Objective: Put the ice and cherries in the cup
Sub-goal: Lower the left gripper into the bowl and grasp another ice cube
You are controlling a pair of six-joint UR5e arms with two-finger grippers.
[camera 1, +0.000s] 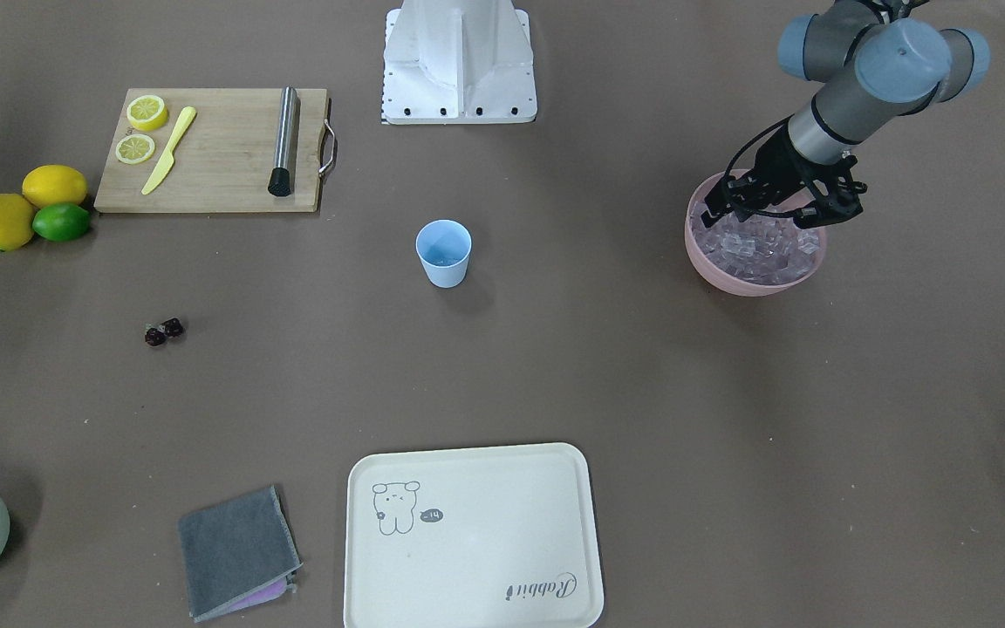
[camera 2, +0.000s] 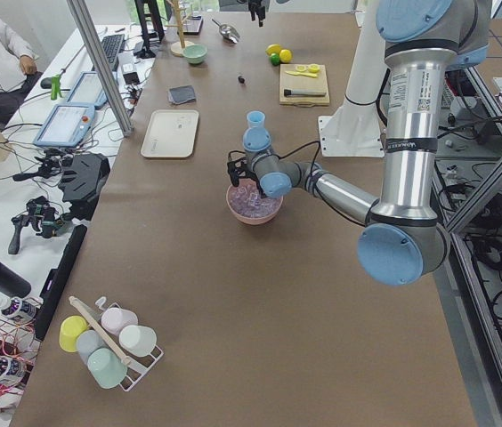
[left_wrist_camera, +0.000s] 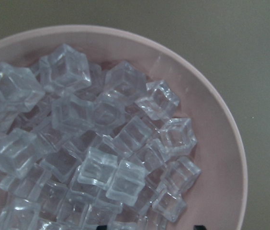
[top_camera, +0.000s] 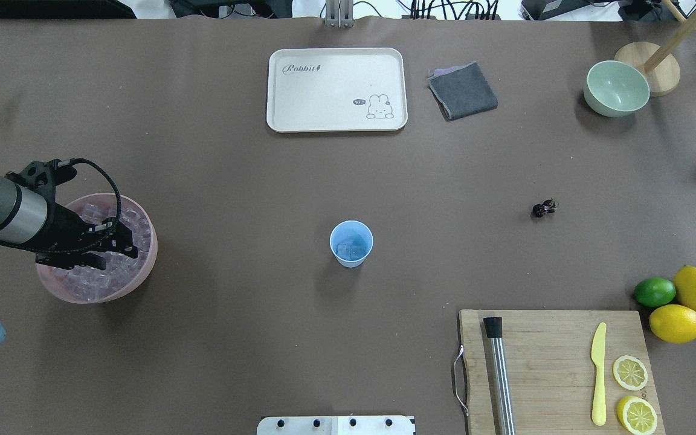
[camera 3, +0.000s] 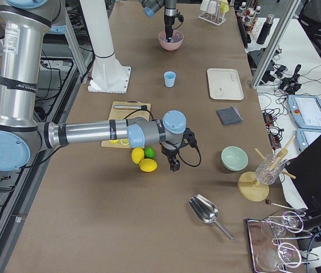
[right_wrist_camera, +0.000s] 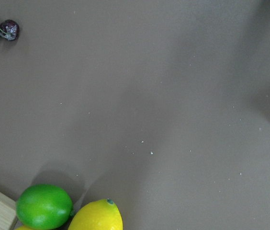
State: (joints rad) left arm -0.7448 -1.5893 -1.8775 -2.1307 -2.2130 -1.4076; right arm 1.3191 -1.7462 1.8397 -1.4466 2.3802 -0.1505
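The light blue cup [top_camera: 351, 243] stands upright mid-table with ice in its bottom; it also shows in the front view [camera 1: 443, 253]. The ice [left_wrist_camera: 101, 143] fills the pink bowl [top_camera: 142, 272], which also shows in the front view [camera 1: 751, 283]. My left gripper [top_camera: 119, 244] is open, low over the ice inside the bowl, and holds nothing. The cherries [top_camera: 544, 208] lie on the table as a dark pair, far from the cup; they also show in the right wrist view [right_wrist_camera: 0, 29]. My right gripper [camera 3: 175, 166] hovers by the lemons; it is open and holds nothing.
A cutting board [top_camera: 556, 368] holds a metal muddler [top_camera: 498, 374], a yellow knife [top_camera: 598, 371] and lemon slices. Two lemons [top_camera: 686, 308] and a lime [top_camera: 654, 292] sit beside it. A cream tray [top_camera: 336, 89], a grey cloth [top_camera: 463, 90] and a green bowl [top_camera: 616, 88] are at the far side.
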